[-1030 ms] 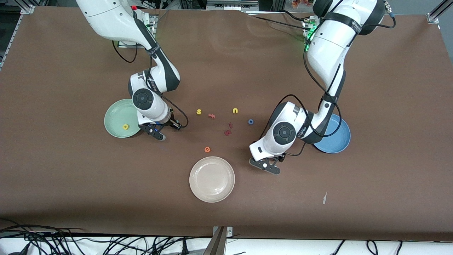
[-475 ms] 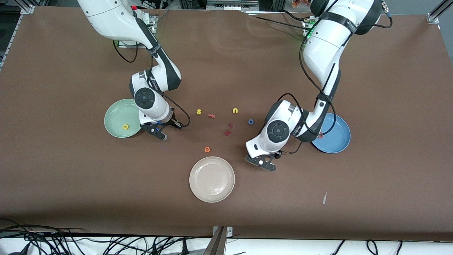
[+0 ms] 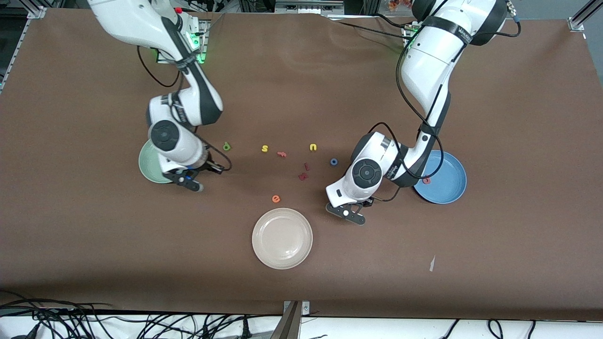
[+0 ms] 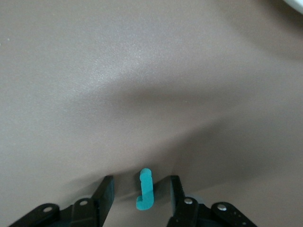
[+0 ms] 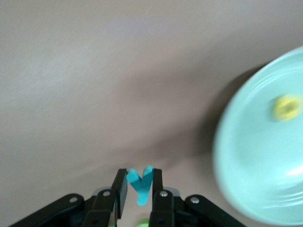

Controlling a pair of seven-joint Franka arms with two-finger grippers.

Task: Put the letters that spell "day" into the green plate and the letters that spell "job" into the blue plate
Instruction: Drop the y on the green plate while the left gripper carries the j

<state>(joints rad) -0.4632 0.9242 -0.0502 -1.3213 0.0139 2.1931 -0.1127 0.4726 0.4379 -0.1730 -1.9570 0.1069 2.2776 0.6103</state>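
Note:
My right gripper (image 5: 139, 172) is shut on the teal "y" (image 5: 141, 185), just beside the rim of the green plate (image 3: 147, 165). The yellow "a" (image 5: 286, 106) lies in the green plate (image 5: 255, 161). The dark green "d" (image 3: 226, 146) lies on the table close to the right arm. My left gripper (image 4: 141, 179) stands low over the table, open, its fingers (image 4: 106, 191) on either side of the teal "j" (image 4: 145, 190) without touching it. The pinkish-red "b" (image 3: 426, 180) lies in the blue plate (image 3: 447, 186). The blue "o" (image 3: 333, 162) lies near the left arm.
A cream-white plate (image 3: 282, 238) sits nearer the front camera, mid-table. Loose letters lie between the arms: yellow "s" (image 3: 264, 149), yellow "u" (image 3: 313, 147), red letters (image 3: 303, 176), orange "e" (image 3: 276, 198). A paper scrap (image 3: 432, 263) lies toward the left arm's end.
My right gripper has shut on the "y" and shifted toward the green plate, uncovering the "d". My left gripper has edged toward mid-table and its fingers have narrowed around the "j".

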